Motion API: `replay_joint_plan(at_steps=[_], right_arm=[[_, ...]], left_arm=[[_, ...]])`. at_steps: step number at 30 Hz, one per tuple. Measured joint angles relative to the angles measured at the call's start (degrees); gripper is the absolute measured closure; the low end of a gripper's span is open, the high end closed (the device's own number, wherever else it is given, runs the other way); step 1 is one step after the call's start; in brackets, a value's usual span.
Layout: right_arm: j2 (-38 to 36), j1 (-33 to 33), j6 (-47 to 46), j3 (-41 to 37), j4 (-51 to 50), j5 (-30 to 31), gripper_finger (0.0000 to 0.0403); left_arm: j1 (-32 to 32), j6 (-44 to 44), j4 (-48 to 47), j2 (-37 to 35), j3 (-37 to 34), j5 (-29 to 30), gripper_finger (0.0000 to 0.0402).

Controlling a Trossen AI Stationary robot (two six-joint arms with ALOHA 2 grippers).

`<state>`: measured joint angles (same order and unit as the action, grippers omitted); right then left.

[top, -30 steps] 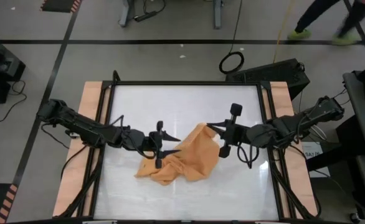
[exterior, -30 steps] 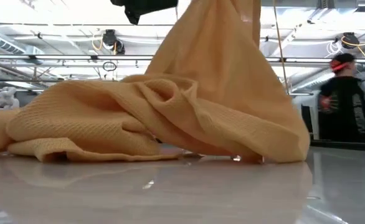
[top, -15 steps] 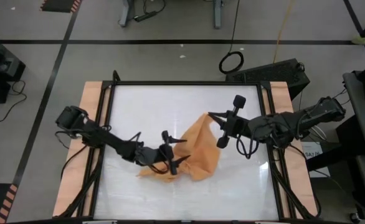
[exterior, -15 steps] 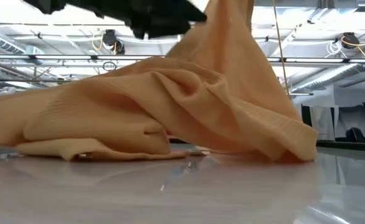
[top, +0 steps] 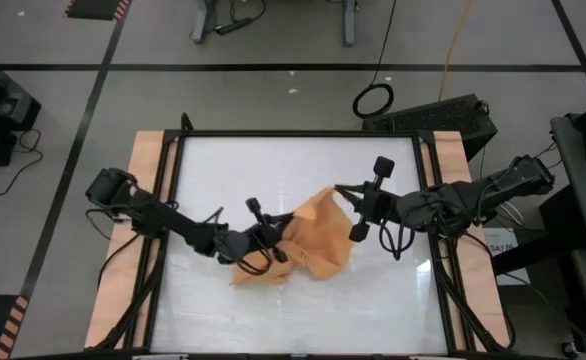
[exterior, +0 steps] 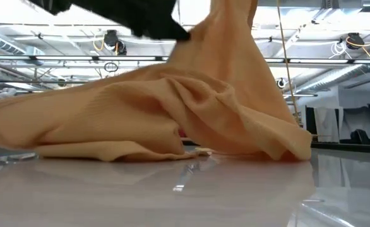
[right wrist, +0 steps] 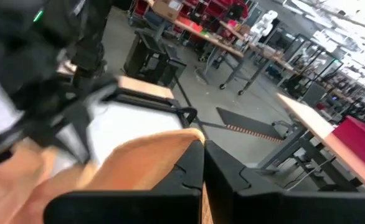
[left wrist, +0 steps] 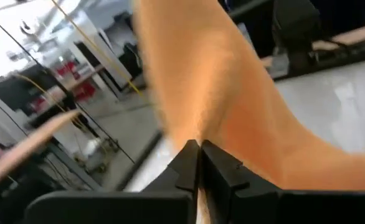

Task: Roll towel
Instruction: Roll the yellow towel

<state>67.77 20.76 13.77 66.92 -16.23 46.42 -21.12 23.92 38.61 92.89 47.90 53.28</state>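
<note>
The orange-tan towel (top: 318,245) lies crumpled in the middle of the white table (top: 273,165). Its right far part is pulled up into a peak (exterior: 230,31), and its lower folds (exterior: 109,135) rest on the tabletop. My left gripper (top: 285,228) is at the towel's left side, shut on the cloth (left wrist: 198,93). My right gripper (top: 343,192) is at the towel's far right, shut on the raised part (right wrist: 145,162). No white tag shows. My left gripper pinches the towel's left-side cloth (left wrist: 201,134) between its two fingertips. It comes slanting from the table's left. The cloth rises away from the fingertips; one layer or several, I cannot tell. My right gripper pinches the towel's far right edge (right wrist: 185,140) between its fingers, level from the table's right. That edge is held above the table, and the cloth slopes down from it to the heap on the tabletop.
Wooden side strips (top: 148,200) and a black frame border the white top. Bare tabletop lies on the far side (top: 293,160) and the near side (top: 303,320) of the towel. The room behind holds benches and equipment (right wrist: 232,37).
My left gripper, open a moment ago, has gone toward the table's far side into the towel's left side and shut on the cloth. The towel's left end has been drawn in, so the heap is more bunched. The raised right part has stayed up.
</note>
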Motion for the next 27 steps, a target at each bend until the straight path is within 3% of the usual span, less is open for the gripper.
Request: replay_joint_plan(at_steps=[5,9,14,20,23,27], right_arm=[[0.0,1.1,-5.6,0.0,-5.0,-0.3,0.0403],[0.0,1.5,-11.7,0.0,-9.2,-2.0,0.0403],[0.3,1.5,-21.6,0.0,-15.1,-9.9,0.0403],[2.2,2.5,-26.0,-0.7,-15.5,-11.2,0.0403],[3.3,2.6,-26.6,-0.8,-15.4,-10.9,0.0403],[3.8,2.6,-26.6,-0.8,-15.3,-10.2,0.0403]], left_arm=[[0.0,7.9,-0.7,-8.8,0.0,0.0,0.0396],[0.3,9.3,-5.1,-17.2,0.0,-1.9,0.0396],[1.7,-3.9,-19.6,-26.6,0.0,-13.6,0.0396],[4.1,-25.6,-35.5,-30.4,0.0,-28.1,0.036],[3.9,-30.9,-40.2,-29.1,-0.3,-30.9,0.0317],[2.3,-35.3,-45.4,-27.1,-1.7,-29.7,0.0256]])
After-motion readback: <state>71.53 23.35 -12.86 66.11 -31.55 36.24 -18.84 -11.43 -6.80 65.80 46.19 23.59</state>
